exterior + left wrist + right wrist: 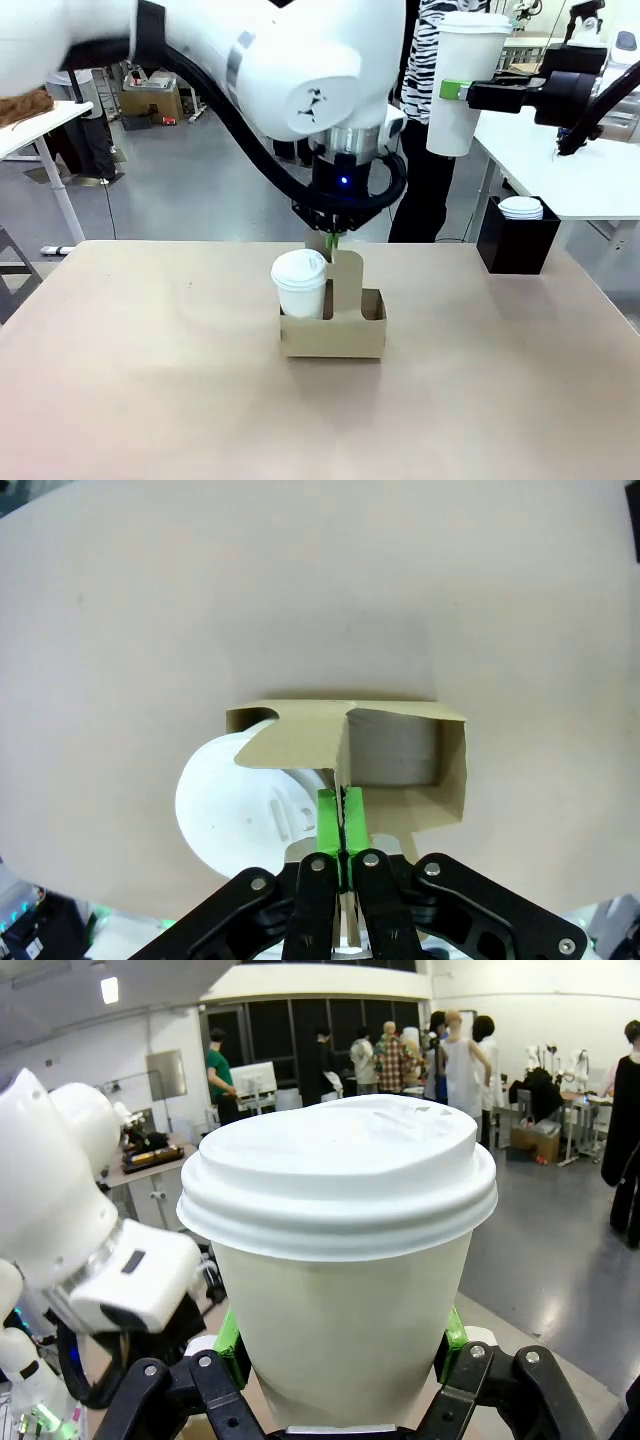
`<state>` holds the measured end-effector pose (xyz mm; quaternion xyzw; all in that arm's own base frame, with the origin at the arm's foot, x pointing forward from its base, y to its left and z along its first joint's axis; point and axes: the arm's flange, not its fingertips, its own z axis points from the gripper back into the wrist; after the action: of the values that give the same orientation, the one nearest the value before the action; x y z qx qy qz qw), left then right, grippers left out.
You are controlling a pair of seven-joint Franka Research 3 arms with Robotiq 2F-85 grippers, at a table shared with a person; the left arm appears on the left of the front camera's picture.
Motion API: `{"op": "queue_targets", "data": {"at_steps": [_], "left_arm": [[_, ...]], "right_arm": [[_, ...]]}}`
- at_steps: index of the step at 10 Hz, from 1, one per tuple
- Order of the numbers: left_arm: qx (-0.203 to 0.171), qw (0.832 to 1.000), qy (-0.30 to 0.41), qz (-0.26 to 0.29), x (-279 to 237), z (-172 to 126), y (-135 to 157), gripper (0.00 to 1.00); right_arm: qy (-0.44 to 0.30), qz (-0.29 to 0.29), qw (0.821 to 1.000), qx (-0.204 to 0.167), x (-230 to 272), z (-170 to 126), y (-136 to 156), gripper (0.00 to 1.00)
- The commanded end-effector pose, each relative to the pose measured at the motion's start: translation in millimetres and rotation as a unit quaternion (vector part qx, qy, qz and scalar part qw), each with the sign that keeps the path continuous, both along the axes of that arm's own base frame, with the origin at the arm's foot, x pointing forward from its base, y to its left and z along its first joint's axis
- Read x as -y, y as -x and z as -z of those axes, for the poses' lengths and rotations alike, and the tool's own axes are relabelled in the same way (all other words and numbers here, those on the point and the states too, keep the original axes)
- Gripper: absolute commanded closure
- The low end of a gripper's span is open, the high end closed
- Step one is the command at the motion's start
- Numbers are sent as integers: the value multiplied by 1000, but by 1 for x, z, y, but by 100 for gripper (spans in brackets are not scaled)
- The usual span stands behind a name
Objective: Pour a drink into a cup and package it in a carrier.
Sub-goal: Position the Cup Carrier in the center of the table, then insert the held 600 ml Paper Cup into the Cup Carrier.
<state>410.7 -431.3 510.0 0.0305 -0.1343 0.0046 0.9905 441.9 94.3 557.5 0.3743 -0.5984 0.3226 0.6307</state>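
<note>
The brown cardboard carrier (333,328) stands mid-table with a white lidded cup (300,282) in its left hole. My left gripper (332,243) comes straight down and is shut on the carrier's upright handle tab; the left wrist view has its green pads (330,820) pinching the tab, the carrier (400,745) and the cup's lid (235,805) below. High at the right, my right gripper (452,92) is shut on a second white lidded cup (466,55), held upright well above the table. That cup (340,1260) sits between the right gripper's (340,1350) green pads. The drink is out of view.
A black box (515,250) holding white lids stands at the table's back right edge. A person in a striped top (425,60) stands behind the table. Bare tabletop (150,380) lies around the carrier on every side.
</note>
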Motion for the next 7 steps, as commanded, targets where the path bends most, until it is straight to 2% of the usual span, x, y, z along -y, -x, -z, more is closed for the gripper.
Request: {"op": "queue_targets", "data": {"at_steps": [1,3,4,5,7], "left_arm": [[17,1000,-10,-9,5,9,3,98],[18,1000,-11,-15,7,21,7,98],[9,1000,-20,-18,7,22,10,98],[0,1000,-8,2,12,15,6,98],[0,1000,-8,2,12,15,6,98]], "right_arm": [[-3,-3,1000,5,-2,-1,0,19],[-3,-3,1000,5,-2,-1,0,19],[-3,-3,1000,5,-2,-1,0,19],[-3,-3,1000,5,-2,-1,0,19],[-3,-3,1000,5,-2,-1,0,19]]}}
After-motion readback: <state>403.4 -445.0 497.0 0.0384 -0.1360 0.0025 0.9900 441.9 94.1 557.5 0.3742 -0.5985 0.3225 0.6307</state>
